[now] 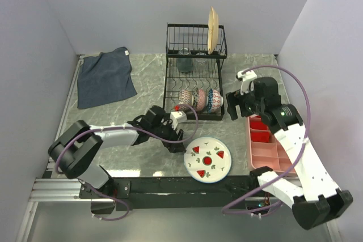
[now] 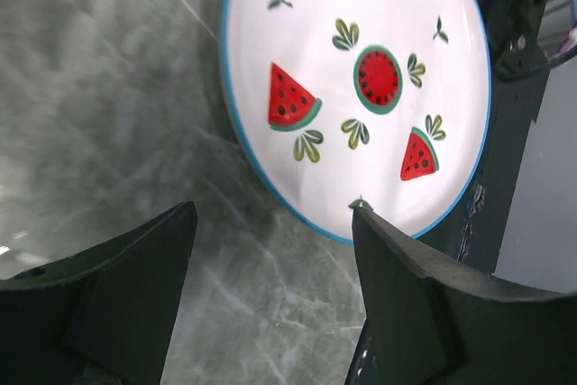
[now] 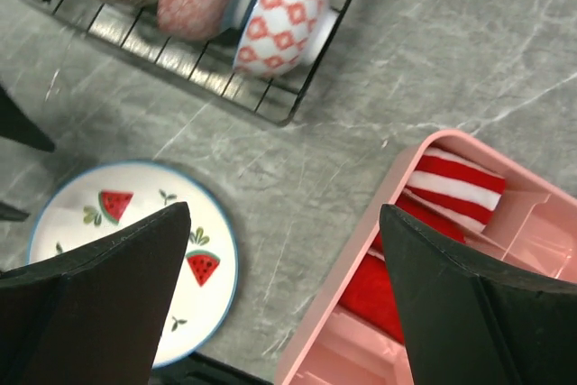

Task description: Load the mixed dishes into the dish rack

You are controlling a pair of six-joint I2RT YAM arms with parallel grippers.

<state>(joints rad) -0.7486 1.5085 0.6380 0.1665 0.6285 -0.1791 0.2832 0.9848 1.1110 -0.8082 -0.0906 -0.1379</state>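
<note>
The black wire dish rack stands at the back centre. A peach plate stands upright in its tall back section, with a clear glass beside it. Three patterned bowls lean in the front slots and also show in the right wrist view. I cannot make out a white mug. A white plate with watermelon drawings lies flat near the front edge. My left gripper is open and empty, low at the plate's left rim. My right gripper is open and empty, raised between rack and tray.
A pink compartmented tray with red and striped items sits at the right. A dark blue cloth lies at the back left. Purple-grey walls enclose the table. The black front rail runs just past the plate.
</note>
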